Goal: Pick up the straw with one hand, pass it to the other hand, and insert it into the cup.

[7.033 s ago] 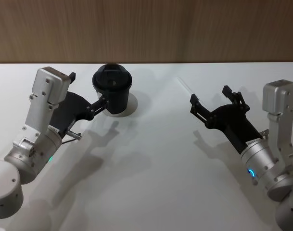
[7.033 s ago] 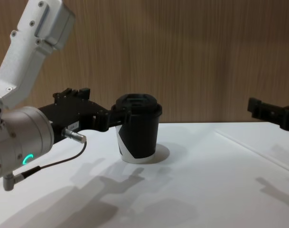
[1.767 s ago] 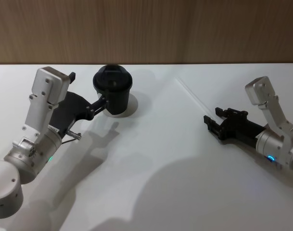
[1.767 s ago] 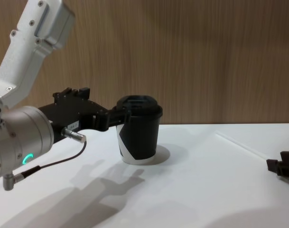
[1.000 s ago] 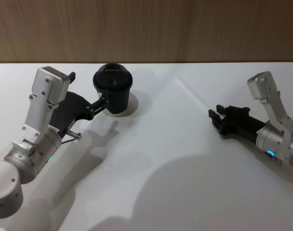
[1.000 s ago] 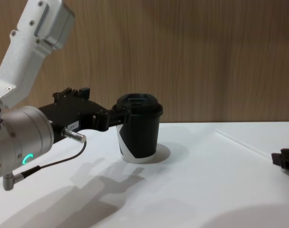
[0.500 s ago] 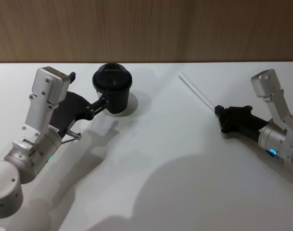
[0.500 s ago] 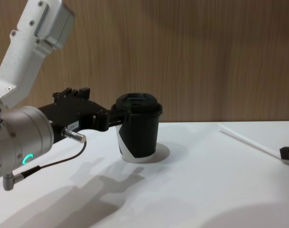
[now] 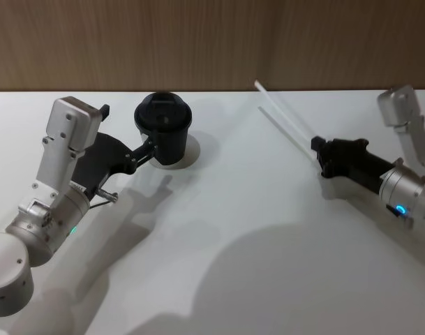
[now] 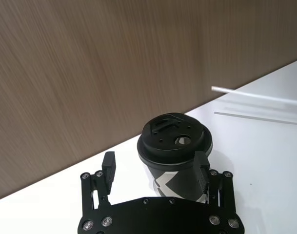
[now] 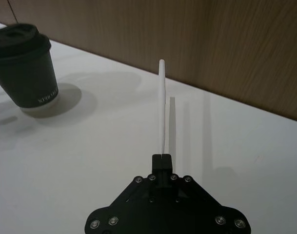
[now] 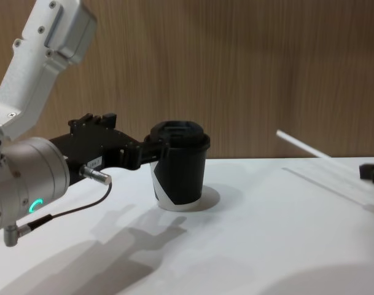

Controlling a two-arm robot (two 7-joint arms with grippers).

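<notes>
Pinching the long, thin white straw (image 9: 284,113) by its near end in the black two-finger right gripper (image 9: 315,144), clear of the white tabletop (image 9: 233,209), far tip toward the wood-panel wall (image 9: 212,42). Well apart leftward, small black lidded paper cup (image 9: 163,129) upright just beyond the spread fingers of the black left gripper (image 10: 155,163).

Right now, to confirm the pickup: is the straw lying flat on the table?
No, the right gripper holds the straw by one end, raised above the table.
</notes>
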